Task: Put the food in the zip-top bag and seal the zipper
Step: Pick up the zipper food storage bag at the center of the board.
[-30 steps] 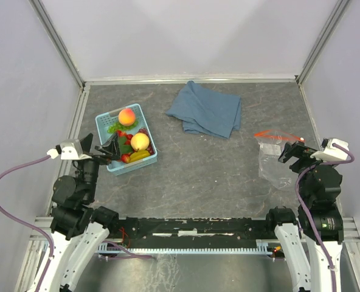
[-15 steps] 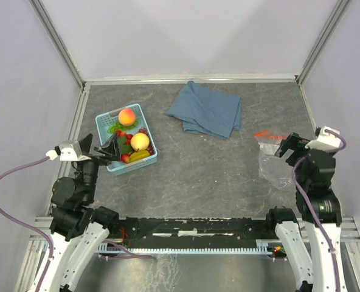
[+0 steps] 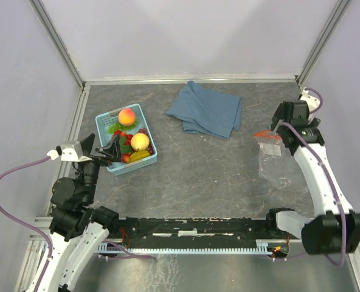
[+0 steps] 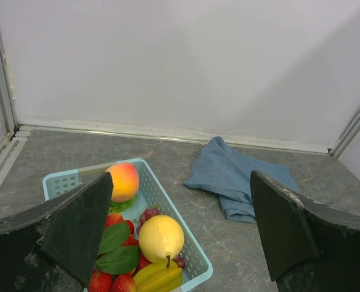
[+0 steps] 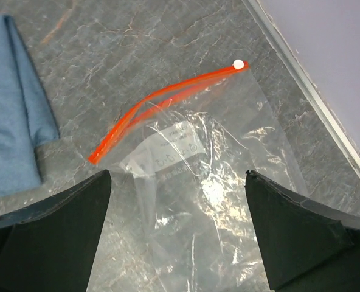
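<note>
One basket (image 3: 116, 111) holds two round fruits (image 3: 127, 115) and one banana (image 3: 139, 156).

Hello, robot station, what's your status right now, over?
Left gripper open at the basket, right gripper open over the zip-top bag. Food all in basket, bag flat, zipper partly parted. Blue cloth lies aside, blocking nothing.

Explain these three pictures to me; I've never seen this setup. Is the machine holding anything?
Two robot arms stand at the table's near edge. The overhead picture shows both; the other two come from a camera on each wrist, its dark fingers framing the view. The left gripper is open near a light blue basket holding a toy peach, a banana and strawberries. The right gripper is open above a clear zip-top bag, its red-orange zipper partly open. A folded blue cloth lies farther back. Nothing is held.
</note>
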